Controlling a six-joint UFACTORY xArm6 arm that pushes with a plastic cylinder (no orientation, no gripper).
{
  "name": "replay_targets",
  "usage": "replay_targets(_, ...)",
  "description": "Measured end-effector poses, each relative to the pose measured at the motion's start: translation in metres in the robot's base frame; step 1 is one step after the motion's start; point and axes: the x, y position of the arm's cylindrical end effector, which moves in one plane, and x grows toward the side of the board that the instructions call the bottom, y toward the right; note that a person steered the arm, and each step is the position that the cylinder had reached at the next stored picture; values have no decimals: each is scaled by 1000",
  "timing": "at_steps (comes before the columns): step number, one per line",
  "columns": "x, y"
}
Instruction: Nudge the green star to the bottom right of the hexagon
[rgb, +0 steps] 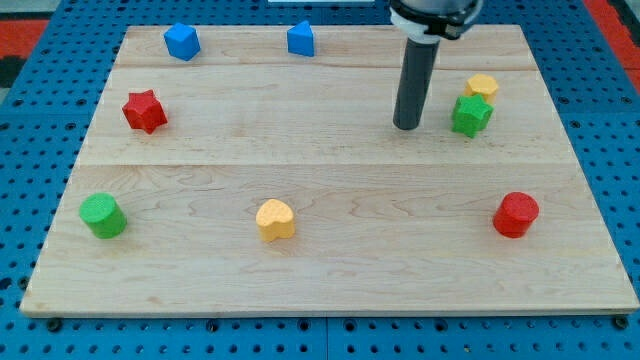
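Observation:
The green star lies at the view's right, touching the lower left side of the yellow hexagon just above it. My tip rests on the wooden board a short way to the left of the green star, with a small gap between them. The rod rises from the tip toward the view's top.
A blue block and a second blue block sit near the top edge. A red star is at the left. A green cylinder, a yellow heart-like block and a red cylinder lie along the lower part.

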Motion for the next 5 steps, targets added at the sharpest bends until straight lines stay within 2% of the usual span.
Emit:
replay_targets(1, -27, 26)
replay_targets(2, -25, 29)
replay_targets(5, 22, 63)
